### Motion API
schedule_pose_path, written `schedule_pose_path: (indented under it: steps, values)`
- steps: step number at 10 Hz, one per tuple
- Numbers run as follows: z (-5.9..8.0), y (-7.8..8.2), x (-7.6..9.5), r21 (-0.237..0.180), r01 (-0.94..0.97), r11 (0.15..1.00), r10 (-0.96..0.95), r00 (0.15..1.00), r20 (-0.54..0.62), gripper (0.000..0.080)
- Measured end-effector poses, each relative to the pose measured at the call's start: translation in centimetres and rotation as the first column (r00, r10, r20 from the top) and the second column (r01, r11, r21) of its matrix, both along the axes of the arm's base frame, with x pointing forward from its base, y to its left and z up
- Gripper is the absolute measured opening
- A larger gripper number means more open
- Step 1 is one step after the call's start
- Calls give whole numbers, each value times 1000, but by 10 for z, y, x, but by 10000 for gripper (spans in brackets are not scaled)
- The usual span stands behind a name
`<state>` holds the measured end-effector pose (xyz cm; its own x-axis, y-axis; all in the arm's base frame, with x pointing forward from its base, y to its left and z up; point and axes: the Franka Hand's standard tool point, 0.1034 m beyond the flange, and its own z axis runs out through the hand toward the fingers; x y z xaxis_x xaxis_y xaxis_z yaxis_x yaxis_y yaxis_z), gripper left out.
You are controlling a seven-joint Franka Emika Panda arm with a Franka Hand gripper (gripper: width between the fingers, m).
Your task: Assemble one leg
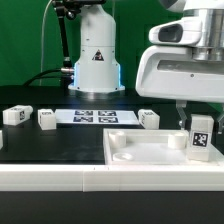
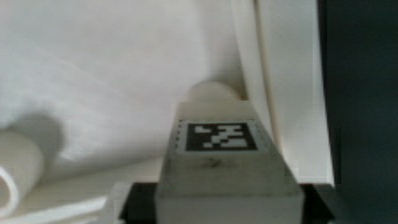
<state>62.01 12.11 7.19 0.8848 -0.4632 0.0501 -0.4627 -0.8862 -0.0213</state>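
My gripper (image 1: 198, 112) is shut on a leg (image 1: 200, 137), a small white post with a black-and-white tag on its face. It holds the leg upright over the exterior view's right end of the wide white panel (image 1: 140, 150). In the wrist view the leg (image 2: 219, 140) runs out from between the black fingers (image 2: 143, 200), its tip next to the panel's raised rim (image 2: 285, 100). Whether the tip touches the panel cannot be told. Three more legs lie on the table: one leg (image 1: 14, 115), a second leg (image 1: 47, 119) and a third leg (image 1: 148, 119).
The marker board (image 1: 95, 117) lies flat behind the panel. The robot's white base (image 1: 96, 60) stands at the back. A round socket (image 2: 18, 150) of the panel shows in the wrist view. The table's front edge runs just below the panel.
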Motion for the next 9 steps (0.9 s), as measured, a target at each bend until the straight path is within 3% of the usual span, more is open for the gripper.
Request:
schedule_pose_path:
  steps: [3, 6, 9]
  values:
    - [0, -1, 0, 19, 286, 958, -286, 958, -2, 291]
    - [0, 1, -1, 24, 614, 789, -614, 790, -3, 291]
    - [0, 0, -1, 39, 682, 730, -682, 731, -16, 291]
